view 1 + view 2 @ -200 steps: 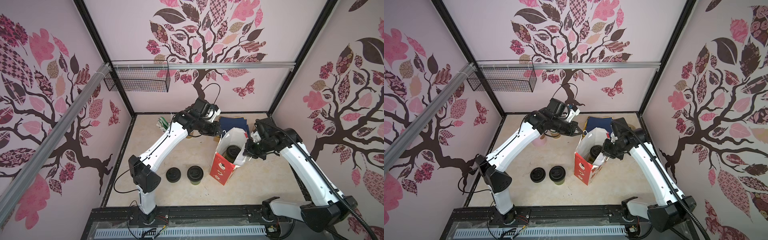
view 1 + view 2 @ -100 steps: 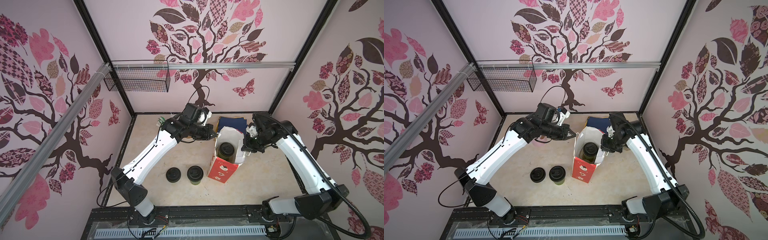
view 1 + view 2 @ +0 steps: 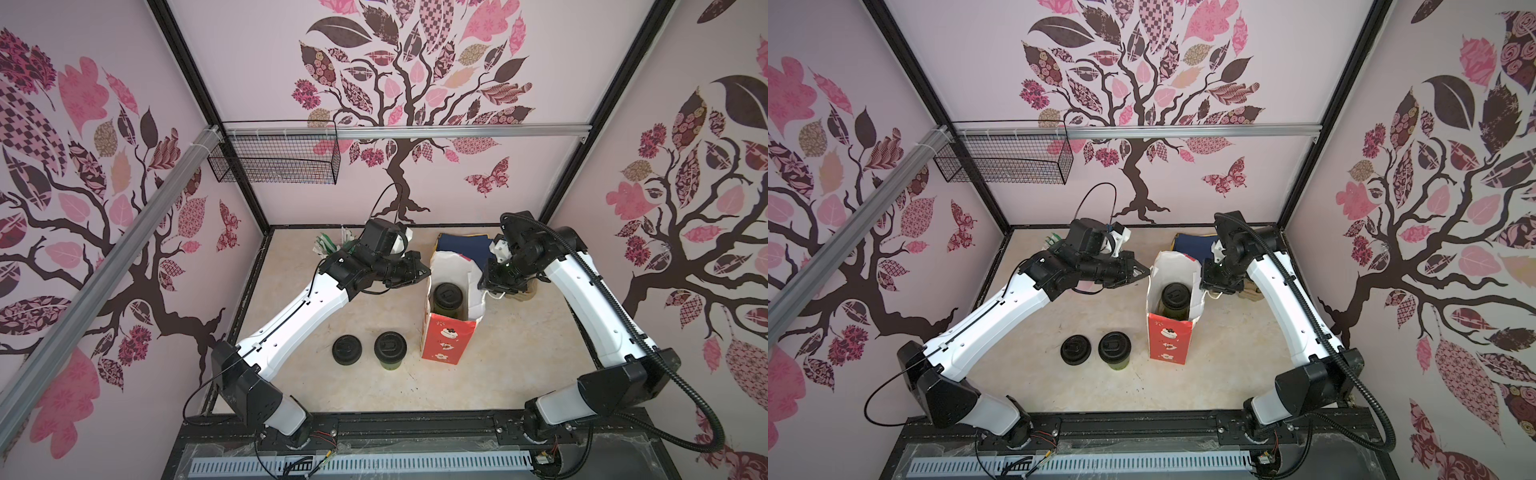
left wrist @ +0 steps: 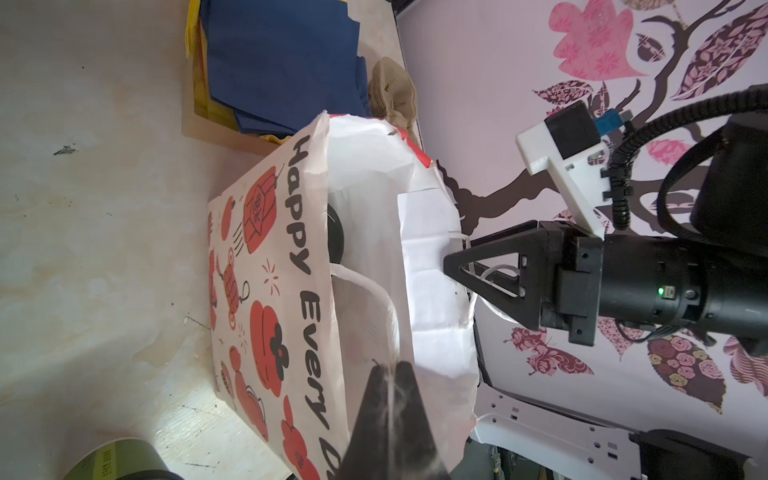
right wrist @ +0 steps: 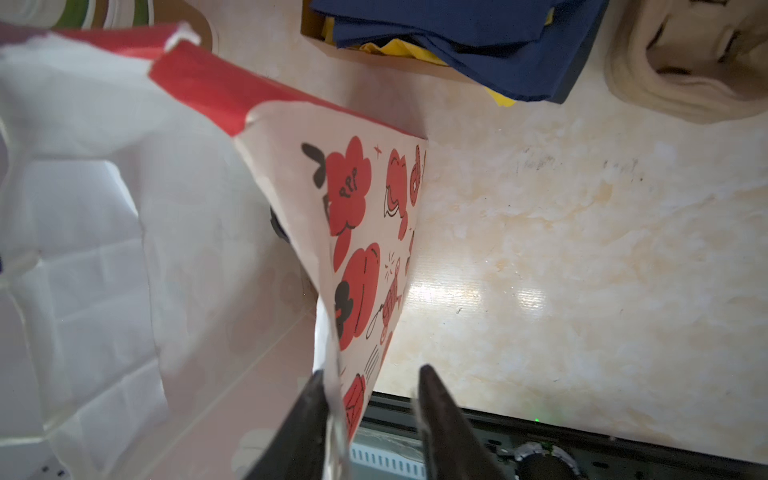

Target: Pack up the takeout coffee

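— Inside the tall red-and-white printed paper bag [image 3: 446, 340], near the middle of the beige table [image 3: 519, 353], stands one lidded green paper cup [image 3: 445, 296]. Only its round black lid and a strip of green wall show in both top views.
— And the other lidded green cup [image 3: 389, 347]?
— It stands on the table left of the bag, just beside a squat black stack of lids [image 3: 347, 350].
— The left gripper [image 4: 392, 374]?
— Its jaws are pressed together at the bag's rim. Whether paper is caught between them cannot be made out.
— The right gripper [image 5: 370, 374]?
— Jaws apart, with the edge of the bag's right-hand wall lying against one finger [image 5: 307, 411]. Its wrist view shows only a dark sliver of the cup in the bag.
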